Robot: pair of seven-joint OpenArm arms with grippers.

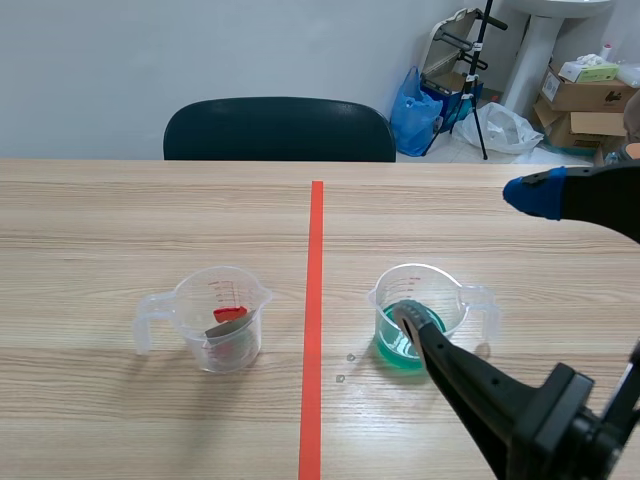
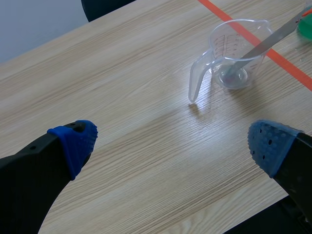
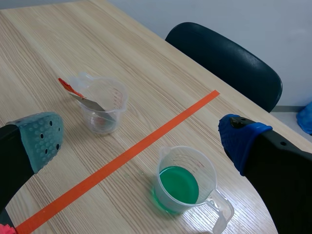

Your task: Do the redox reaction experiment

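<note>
Cup of green liquid lower right in scene, below wide-open right claw. Clear cup holding spatula lower left (red scale unreadable). Left claw open, shown only by wrist view.

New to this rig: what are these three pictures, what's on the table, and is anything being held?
It is a two-armed robot at a wooden table. One picture looks out from between the arms. The other two look down from each wrist, past that arm's own padded fingers. On the table stand a cup of green liquid and a clear cup with a red-tipped metal strip in it. The left gripper and right gripper are both open, holding nothing.
</note>
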